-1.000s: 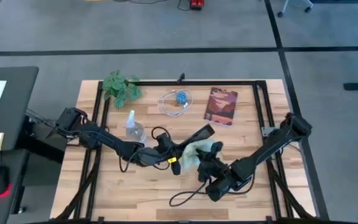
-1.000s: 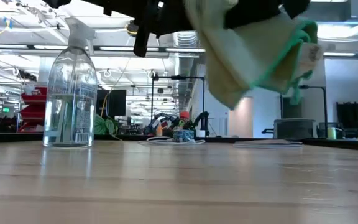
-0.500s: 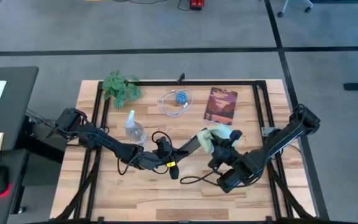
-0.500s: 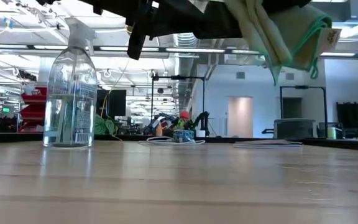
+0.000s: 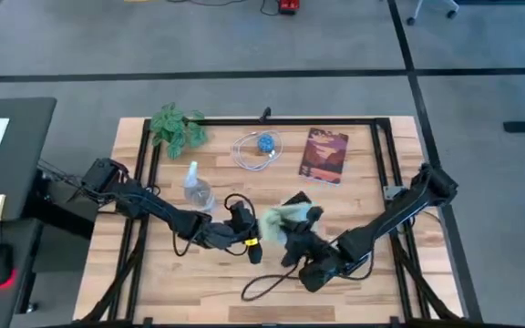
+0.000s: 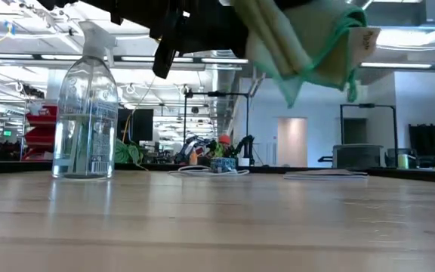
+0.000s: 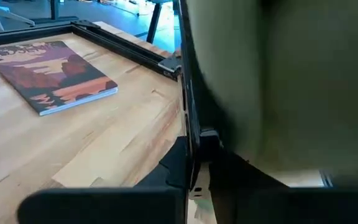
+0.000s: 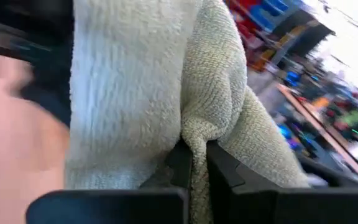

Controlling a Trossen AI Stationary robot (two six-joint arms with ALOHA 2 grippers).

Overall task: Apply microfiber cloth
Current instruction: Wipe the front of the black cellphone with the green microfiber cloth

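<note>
A black phone (image 5: 295, 199) is held slanting above the table's middle, with my left gripper (image 5: 248, 233) shut on its near-left end. In the left wrist view the phone (image 7: 188, 93) shows edge-on. The pale mint microfiber cloth (image 5: 275, 219) is bunched over the phone's middle, and my right gripper (image 5: 293, 239) is shut on it. In the low view the cloth (image 6: 308, 45) hangs well above the tabletop. My left gripper pinches the phone's lower end (image 7: 191, 140) between its two fingers, which lie along the phone. The phone is lifted clear of the table and stands on edge, reaching away toward the far right. My right gripper pinches a gathered fold of the cloth (image 8: 194, 146) between its two fingers, several layers thick. The cloth bulges out past the fingertips and lies against the phone's face. It is clear of the table.
A clear spray bottle (image 5: 196, 189) stands left of the grippers. A leafy plant (image 5: 177, 126) is at the far left, a coiled cable with a blue piece (image 5: 259, 148) at the far middle, and a book (image 5: 324, 155) to the far right. Black frame rails (image 5: 378, 155) border the table.
My right gripper carried the cloth along the phone toward the far right, then back toward the near left, where the cloth now covers the phone's middle. The cloth stayed pinched and bunched. My left gripper kept the phone raised, almost still.
</note>
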